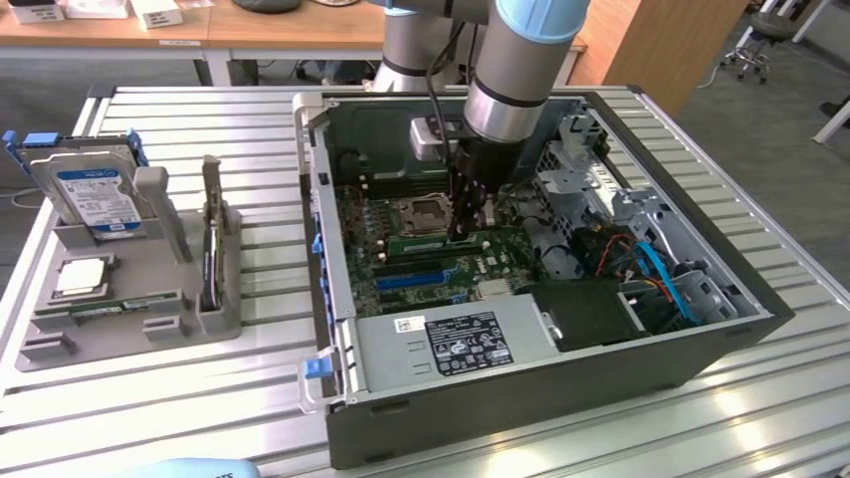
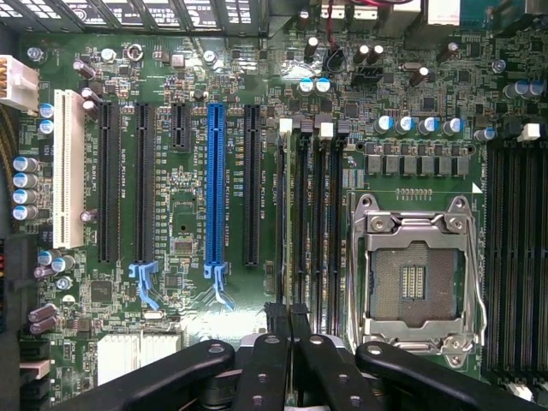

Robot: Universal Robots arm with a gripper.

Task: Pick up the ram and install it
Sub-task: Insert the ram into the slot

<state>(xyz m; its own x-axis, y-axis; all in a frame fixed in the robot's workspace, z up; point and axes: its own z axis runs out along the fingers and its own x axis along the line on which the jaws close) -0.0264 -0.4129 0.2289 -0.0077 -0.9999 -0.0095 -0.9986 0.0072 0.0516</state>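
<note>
Claw down deep inside the open computer case, fingers pinched tight on the ram. It's standing on edge, so from the wrist camera it's just a long, thin dark strip, its faces hidden. It runs along the memory slot nearest the black expansion slots, with the empty CPU socket beyond the neighbouring slots. Fully seated or not? Can't tell.

Sweeping from the exterior view's left: a grey parts tray sits on the slatted table. A hard drive stands upright at the back of it, a square silver processor lies flat in front, and a green memory stick lies in its groove.

In the middle, the motherboard, with the arm reaching straight down onto it. Toward the exterior view's right, the labelled power supply, then blue cables beside the drive cage.
</note>
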